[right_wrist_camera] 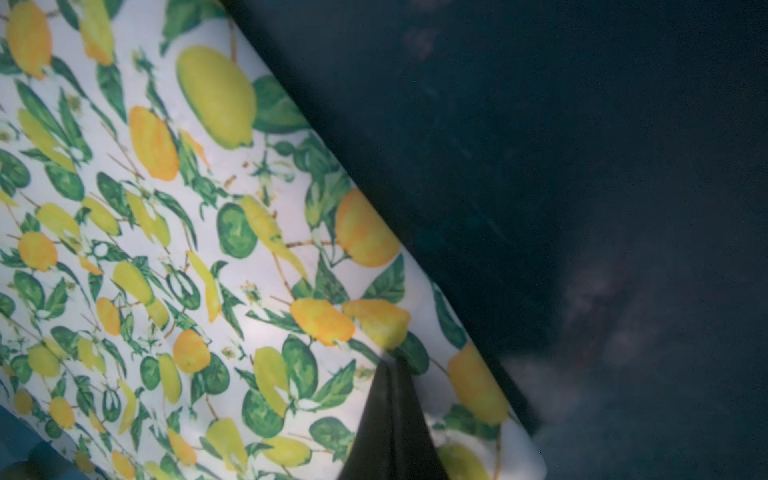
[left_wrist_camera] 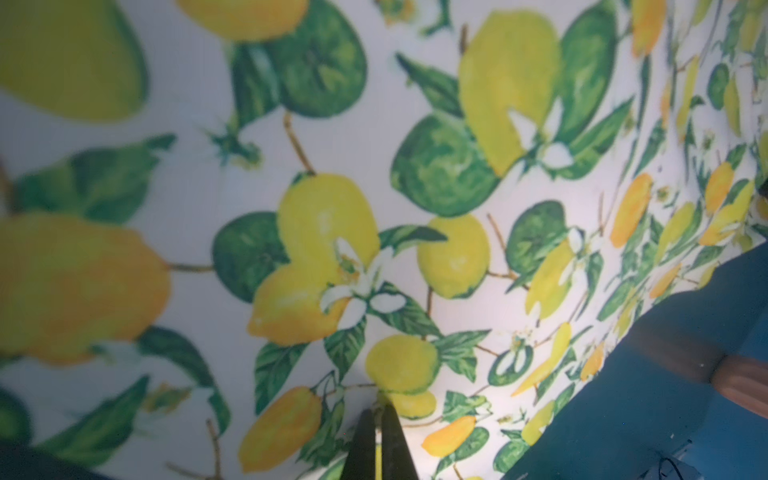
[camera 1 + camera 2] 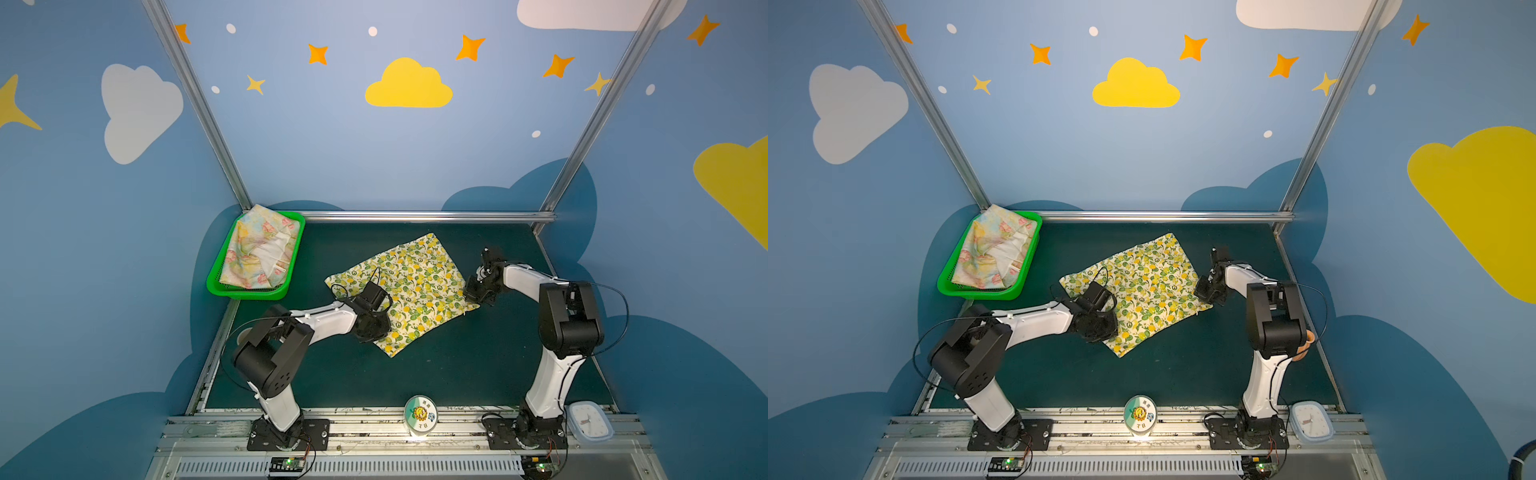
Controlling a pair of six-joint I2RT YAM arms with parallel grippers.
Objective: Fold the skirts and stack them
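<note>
With the flowered skirt (image 3: 257, 253) heaped in the green basket (image 3: 249, 293) at the worktop's (image 3: 457, 374) far-left corner, the left fingers (image 2: 392, 432) and right fingers (image 1: 399, 399) pinched opposite sides of the mid-worktop lemon skirt (image 3: 415, 278), apparently starting a fold that next needed an even lift.

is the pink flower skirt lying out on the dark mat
No, the flower skirt lies bunched inside the green basket at the table's far left corner.

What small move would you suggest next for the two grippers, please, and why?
Probably raise both slightly together: the left gripper and right gripper each look shut on an edge of the lemon skirt, which lies flat on the mat, ready for a fold.
</note>
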